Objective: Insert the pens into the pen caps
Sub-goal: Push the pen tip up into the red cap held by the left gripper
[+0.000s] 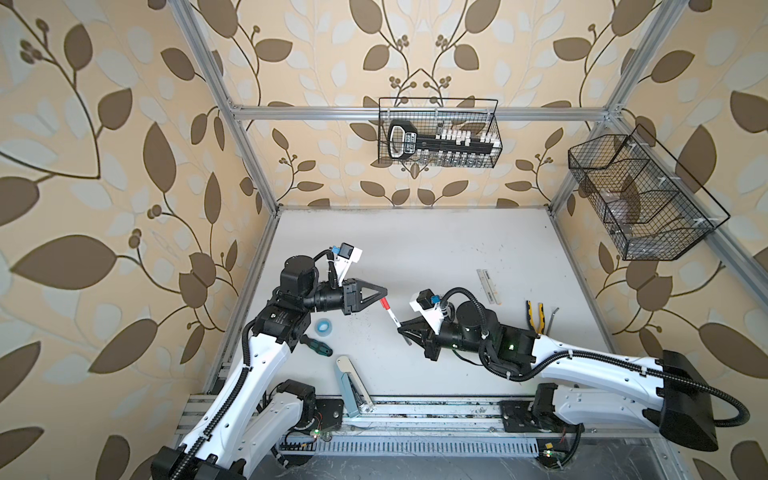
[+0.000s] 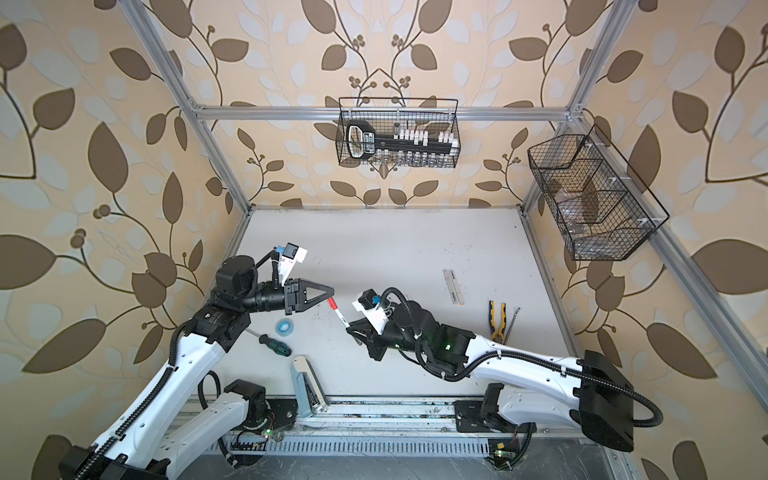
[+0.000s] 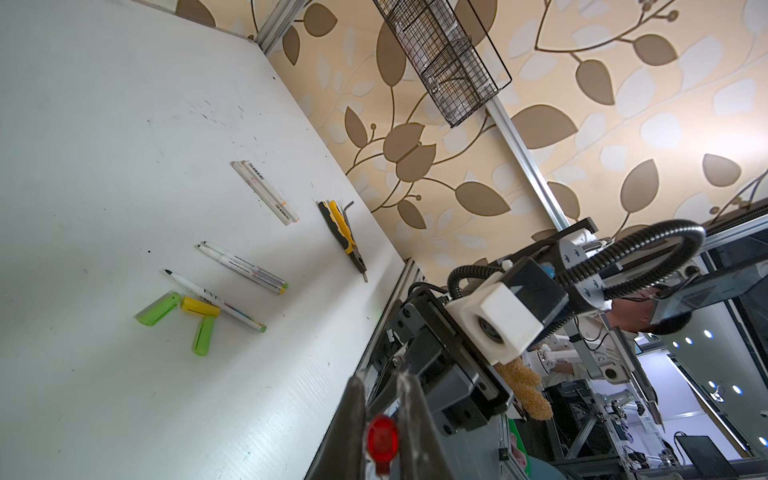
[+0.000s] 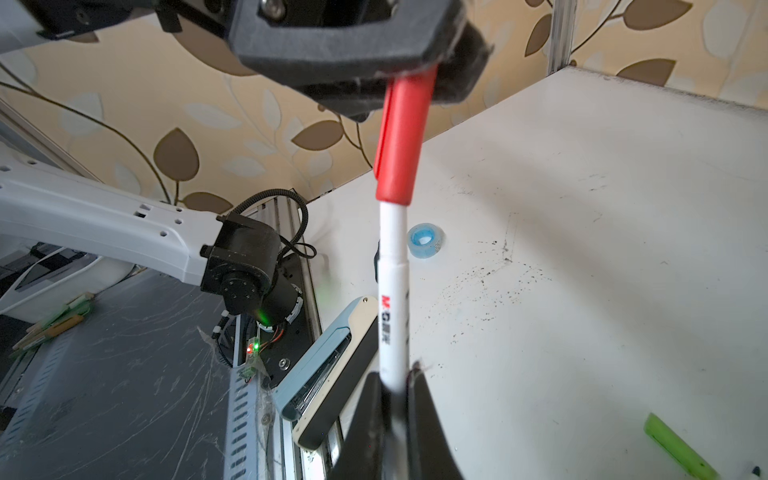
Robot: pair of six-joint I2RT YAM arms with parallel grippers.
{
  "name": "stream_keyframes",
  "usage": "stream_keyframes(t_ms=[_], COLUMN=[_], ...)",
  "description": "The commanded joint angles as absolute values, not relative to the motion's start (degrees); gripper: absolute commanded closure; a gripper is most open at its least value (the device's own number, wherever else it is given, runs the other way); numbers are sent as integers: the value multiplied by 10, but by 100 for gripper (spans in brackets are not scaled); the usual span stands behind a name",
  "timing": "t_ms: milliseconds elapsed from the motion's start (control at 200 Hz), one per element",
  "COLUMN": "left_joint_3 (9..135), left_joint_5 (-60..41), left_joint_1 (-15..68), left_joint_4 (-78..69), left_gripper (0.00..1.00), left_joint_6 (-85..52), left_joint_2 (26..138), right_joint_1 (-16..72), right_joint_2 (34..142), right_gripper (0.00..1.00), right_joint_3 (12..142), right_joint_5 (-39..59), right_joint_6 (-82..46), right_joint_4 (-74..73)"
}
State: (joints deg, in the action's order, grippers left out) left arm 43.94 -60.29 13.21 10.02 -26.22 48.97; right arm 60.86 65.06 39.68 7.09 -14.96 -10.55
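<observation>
My left gripper (image 1: 384, 296) is shut on a red pen cap (image 1: 385, 302), held above the table's middle in both top views. My right gripper (image 1: 401, 328) is shut on a white pen (image 1: 392, 316) whose front end sits inside that cap. The right wrist view shows the pen (image 4: 392, 291) running from my right gripper (image 4: 395, 374) up into the red cap (image 4: 401, 137). In the left wrist view, the cap's end (image 3: 382, 440) shows between the fingers. Several more pens (image 3: 243, 268) lie on the table beside two green caps (image 3: 160, 308) and a yellow cap (image 3: 200, 306).
Two thicker white pens (image 1: 489, 286) lie at the right, near yellow pliers (image 1: 535, 316) and a hex key (image 1: 552, 320). A screwdriver (image 1: 318, 345), a blue tape roll (image 1: 323, 325) and a pale blue stapler (image 1: 351, 384) lie front left. Wire baskets (image 1: 438, 133) hang on the walls.
</observation>
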Motion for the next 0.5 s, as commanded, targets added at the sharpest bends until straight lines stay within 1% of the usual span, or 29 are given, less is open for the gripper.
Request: stream_keyframes(t_ms=[0,275,465,495], left_joint_3=[446,453,460,461], left_joint_5=[-615,-596,-585,-586], left_joint_1=[145,158,176,178], left_joint_4=[117,145,176,178], left_gripper=[100,100,100,100], left_joint_6=[-237,-215,-190,-188], left_joint_2=[494,505,512,513], right_joint_1=[599,598,599,599], right_joint_2=[655,679,696,699], right_gripper=[91,92,96,99], right_joint_3=[438,487,520,525], right_joint_5=[45,38,18,16], right_joint_6=[-152,-162,-167,-164], right_joint_4=[-142,-130,-131,-131])
